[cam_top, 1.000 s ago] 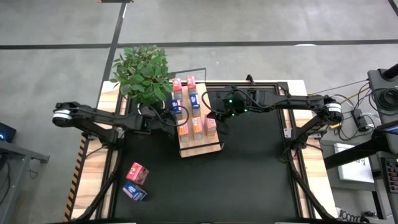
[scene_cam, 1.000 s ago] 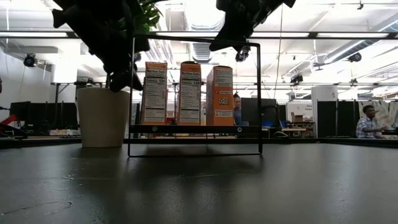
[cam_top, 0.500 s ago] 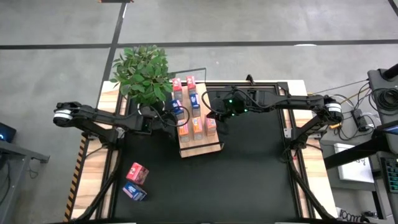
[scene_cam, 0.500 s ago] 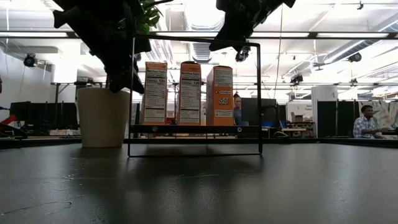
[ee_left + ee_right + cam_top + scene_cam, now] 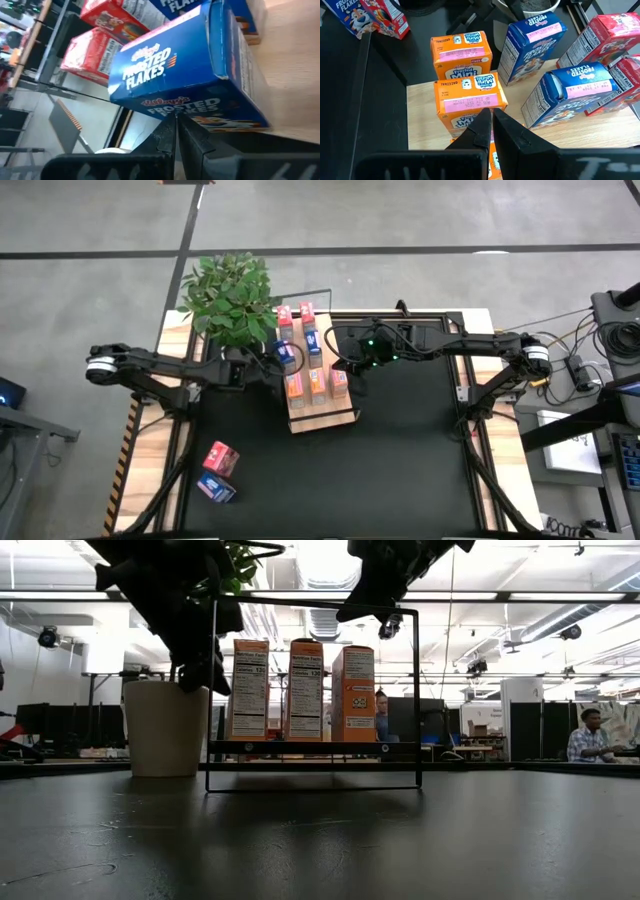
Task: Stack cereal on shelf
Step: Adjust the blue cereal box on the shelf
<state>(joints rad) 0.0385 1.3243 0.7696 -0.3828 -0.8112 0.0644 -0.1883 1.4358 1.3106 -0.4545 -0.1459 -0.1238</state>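
- two loose cereal boxes on the black tabletop (image 5: 400, 450), near the front left: a pink-red box (image 5: 221, 456) and just beside it a blue box (image 5: 216, 487).
- farther back, the light-wood shelf (image 5: 325, 415) with orange boxes (image 5: 317, 385) in its front row, standing upright; behind them blue boxes (image 5: 532, 37) and red boxes (image 5: 605, 37).
- left gripper (image 5: 268, 365) at the left edge of the shelf, fingers pressed together with no gap, just in front of a blue frosted flakes box (image 5: 185, 75).
- right gripper (image 5: 350, 365) at the right side of the shelf, over the orange boxes, fingers also closed and empty.
- potted plant (image 5: 230, 300) beside the shelf, at the left.
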